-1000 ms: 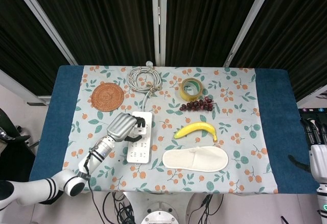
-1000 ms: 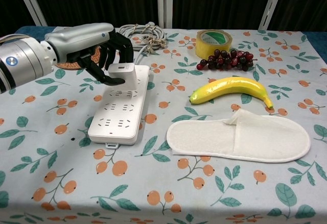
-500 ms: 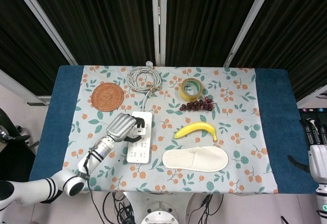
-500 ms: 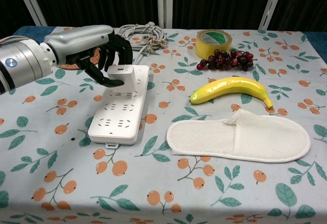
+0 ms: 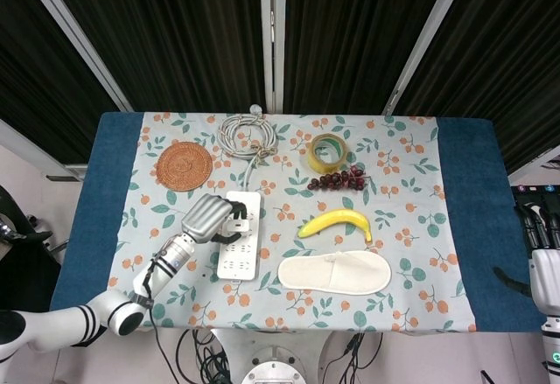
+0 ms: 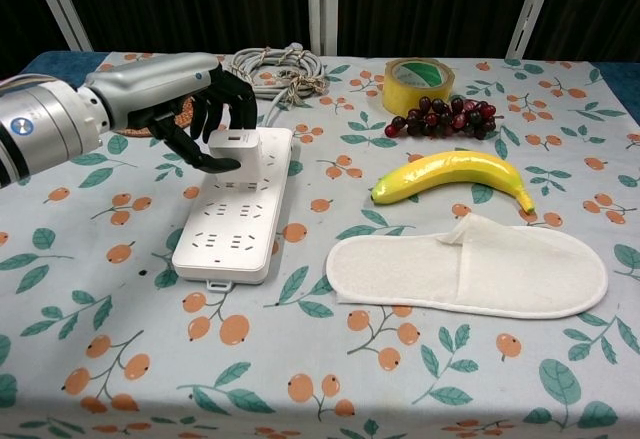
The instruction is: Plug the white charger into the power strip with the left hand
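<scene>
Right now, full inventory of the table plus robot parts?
white charger: 1, white, upright on the power strip's far end
power strip: 1, white, left of centre
cable coil: 1, grey-white, far edge
woven coaster: 1, brown, far left
tape roll: 1, yellow, far centre
grapes: 1 bunch, dark red, beside tape
banana: 1, yellow, centre
slipper: 1, cream, near the banana
left robot hand: fingers around the charger
right robot hand: off the table's right edge

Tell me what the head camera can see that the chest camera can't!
Only the head view shows the right hand hanging beside the table's blue edge. Both views show the white charger standing upright on the power strip. Both show the left hand at the charger, the banana, slipper, grapes and tape roll.
</scene>
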